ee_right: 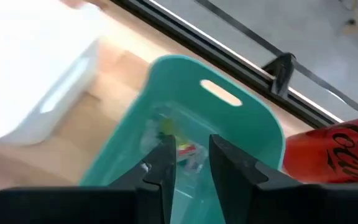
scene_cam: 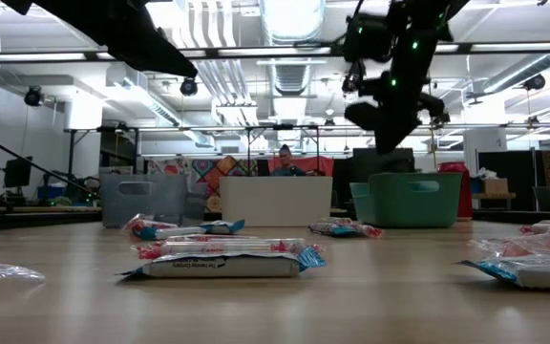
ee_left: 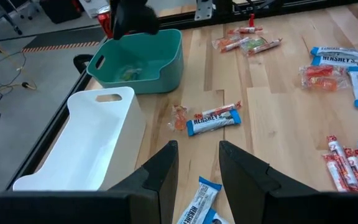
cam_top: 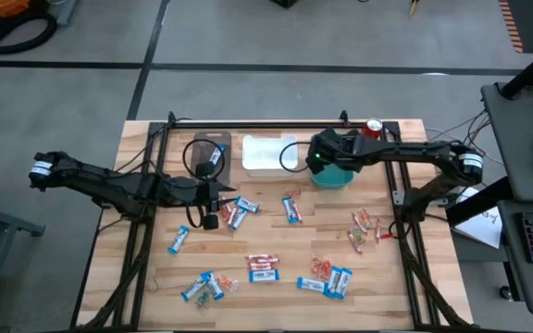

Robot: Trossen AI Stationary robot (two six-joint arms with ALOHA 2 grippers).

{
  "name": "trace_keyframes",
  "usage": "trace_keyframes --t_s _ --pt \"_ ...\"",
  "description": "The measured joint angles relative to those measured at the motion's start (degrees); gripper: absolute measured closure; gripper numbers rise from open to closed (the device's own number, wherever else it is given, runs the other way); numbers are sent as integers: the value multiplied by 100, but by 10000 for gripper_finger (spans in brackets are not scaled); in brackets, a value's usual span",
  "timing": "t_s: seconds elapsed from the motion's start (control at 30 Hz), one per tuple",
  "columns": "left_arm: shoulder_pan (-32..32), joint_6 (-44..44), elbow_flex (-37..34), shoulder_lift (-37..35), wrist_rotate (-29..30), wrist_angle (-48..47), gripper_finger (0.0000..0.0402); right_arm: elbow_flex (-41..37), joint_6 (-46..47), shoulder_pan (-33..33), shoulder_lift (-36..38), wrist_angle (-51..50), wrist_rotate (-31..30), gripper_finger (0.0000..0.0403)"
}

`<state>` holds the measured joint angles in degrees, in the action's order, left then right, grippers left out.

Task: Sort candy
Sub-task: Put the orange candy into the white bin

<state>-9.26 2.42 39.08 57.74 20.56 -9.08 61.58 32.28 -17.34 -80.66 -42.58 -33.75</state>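
1. Right tool (ee_right: 188, 163): positioned above the teal bin (cam_top: 334, 176) in the upper centre of the high view. Its fingers stand slightly apart with nothing gripped between them.
2. Small wrapped candy (ee_right: 188, 151): seen in the gap between the right tool's fingers in the right wrist view, lying inside the teal bin below the tool.
3. Left tool (ee_left: 196, 174): over the worktop (cam_top: 405, 287) at centre left of the high view, fingers partly open and empty.
4. Blue-and-white bar (ee_left: 213, 121): lies on the worktop ahead of the left tool, apart from it; a second blue-and-white bar (ee_left: 194, 205) lies just under the gap between its fingers.
5. Remaining candy: blue-and-white bars (cam_top: 202, 287) at lower left of the high view, red-and-white bars (cam_top: 263, 268) at lower centre, orange-red pieces (cam_top: 364, 229) at right centre, all well apart from both tools.
6. White bin (cam_top: 265, 155): just left of the teal bin in the high view.
7. Grey bin (cam_top: 209, 154): left of the white bin.
8. Red soda can (cam_top: 373, 128): on the worktop's far edge, near the teal bin.
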Motion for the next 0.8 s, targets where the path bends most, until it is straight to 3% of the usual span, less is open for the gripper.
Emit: trace_keyframes --t_s 0.4,0.8 --pt "-2 -15 -1 7 -7 2 301 2 -223 1431 822 403 1664 321" --pt "-4 -303 -1 488 -212 -215 301 2 162 2782 662 550 1785 321"
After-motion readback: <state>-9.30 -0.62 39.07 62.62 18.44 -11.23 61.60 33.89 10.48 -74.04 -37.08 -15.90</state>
